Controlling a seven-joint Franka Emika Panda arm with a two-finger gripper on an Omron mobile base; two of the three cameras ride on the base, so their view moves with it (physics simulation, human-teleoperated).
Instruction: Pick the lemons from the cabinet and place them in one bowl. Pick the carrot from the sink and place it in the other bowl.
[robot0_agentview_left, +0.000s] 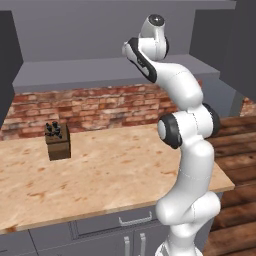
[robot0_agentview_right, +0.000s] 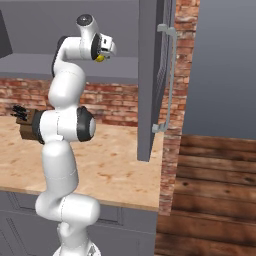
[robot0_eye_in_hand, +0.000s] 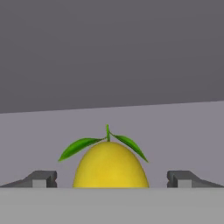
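One lemon (robot0_eye_in_hand: 109, 168), bright yellow with two green leaves, sits on the grey shelf of the cabinet (robot0_agentview_left: 100, 70). In the hand view my gripper (robot0_eye_in_hand: 111, 179) is open and level with it. The fingertips (robot0_eye_in_hand: 43, 178) stand on either side of the fruit with a gap on each side, not touching it. From the right base view the gripper (robot0_agentview_right: 103, 50) is raised to shelf height, and the lemon (robot0_agentview_right: 100, 58) shows as a small yellow spot just under the hand. The cabinet (robot0_agentview_right: 150, 75) has its door swung open to the right of the arm.
The open grey door carries a long silver bar handle (robot0_agentview_right: 170, 75) and hangs over the wooden counter (robot0_agentview_left: 110, 165) at its right end. A brown knife block (robot0_agentview_left: 57, 141) stands at the back left against the brick wall. Drawer fronts run below the counter edge.
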